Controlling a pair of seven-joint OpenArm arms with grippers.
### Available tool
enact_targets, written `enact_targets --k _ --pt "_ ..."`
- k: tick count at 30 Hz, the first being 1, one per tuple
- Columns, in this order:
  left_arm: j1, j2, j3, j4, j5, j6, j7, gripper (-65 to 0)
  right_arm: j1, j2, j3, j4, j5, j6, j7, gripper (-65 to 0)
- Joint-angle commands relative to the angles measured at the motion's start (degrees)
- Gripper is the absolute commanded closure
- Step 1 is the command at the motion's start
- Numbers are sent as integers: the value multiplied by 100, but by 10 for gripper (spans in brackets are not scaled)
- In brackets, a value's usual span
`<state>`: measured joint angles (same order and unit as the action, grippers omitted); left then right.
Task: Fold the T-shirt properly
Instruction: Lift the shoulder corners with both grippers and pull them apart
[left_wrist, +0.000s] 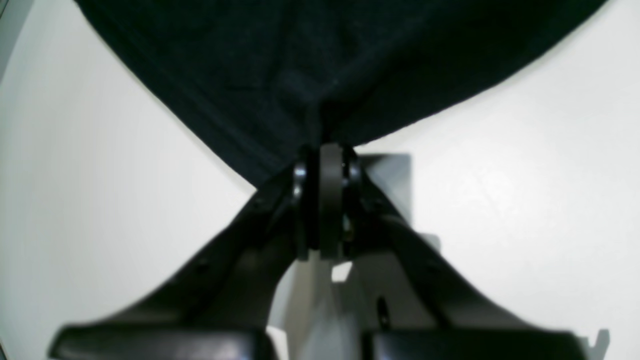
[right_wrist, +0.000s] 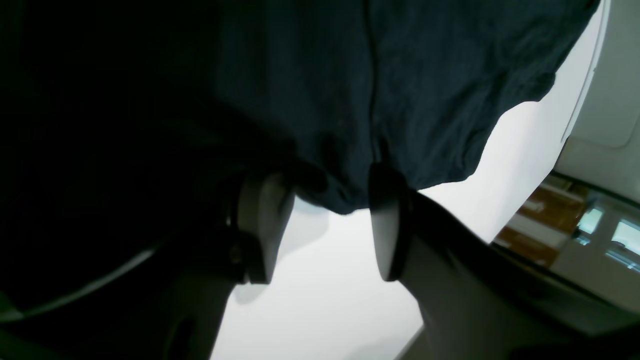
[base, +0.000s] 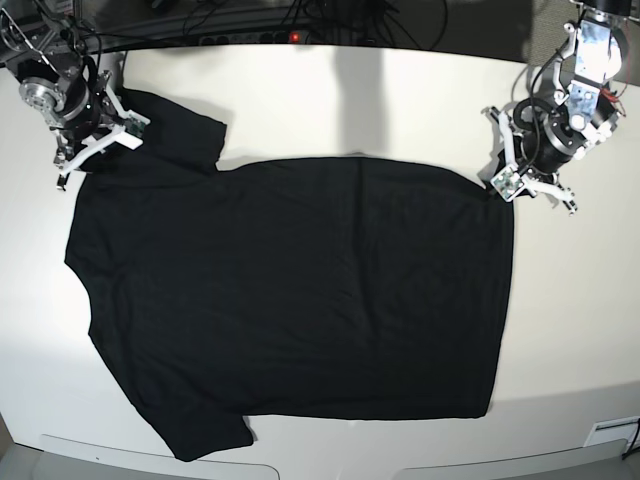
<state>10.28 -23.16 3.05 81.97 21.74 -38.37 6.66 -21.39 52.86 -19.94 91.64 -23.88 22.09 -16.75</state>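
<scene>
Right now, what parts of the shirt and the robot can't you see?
- T-shirt print: base view shows only plain black; the underside is hidden.
- Right end effector: not hidden; right wrist view shows cloth between its open fingers.
- T-shirt collar: base view, hard to make out, black on black.

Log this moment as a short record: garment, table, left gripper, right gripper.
garment: black T-shirt, spread flat, plain side up
table: white table under it
left gripper: left gripper shut on the shirt's sleeve corner
right gripper: right gripper open, jaws on either side of a bunched edge at the hem corner, not clamped
</scene>
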Motion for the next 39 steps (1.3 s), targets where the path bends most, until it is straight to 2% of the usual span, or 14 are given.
enact_targets --k 1,5,11,16,17,19,22,24,27,31,35,39 --pt "15 -50 4 13 46 -163 232 0 44 76 20 48 149 17 42 -295" --pt "17 -52 4 13 48 -163 260 0 74 -2 20 48 179 17 48 -289" --pt "17 -50 4 13 46 -163 273 0 74 -96 20 48 201 17 44 -164" --pt "20 -50 4 13 -9 -163 297 0 74 -96 20 48 203 11 -116 0" --pt "17 -50 4 13 -151 -163 374 0 74 -96 20 48 203 -17 -181 0" --pt "20 -50 7 13 -627 -163 597 0 70 -96 20 48 210 -297 -304 0" --pt "20 -52 4 15 -1322 345 1001 0 68 -92 20 50 697 -1130 -474 0" --pt "22 -55 4 24 -1661 391 1307 0 33 -79 22 59 813 -1451 -632 0" --pt "120 -79 0 98 -2166 389 1606 0 -149 -42 22 149 807 -1650 -855 0" --pt "560 -273 -4 446 -2717 481 1497 0 -723 -17 122 474 804 -1921 -879 0" --pt "1196 -503 -7 1029 -2780 984 1432 0 -1508 -20 426 885 804 -2376 -859 0" --pt "1733 -575 -96 1528 -2780 1056 1427 0 -2406 -20 824 1309 804 -2761 -855 0"
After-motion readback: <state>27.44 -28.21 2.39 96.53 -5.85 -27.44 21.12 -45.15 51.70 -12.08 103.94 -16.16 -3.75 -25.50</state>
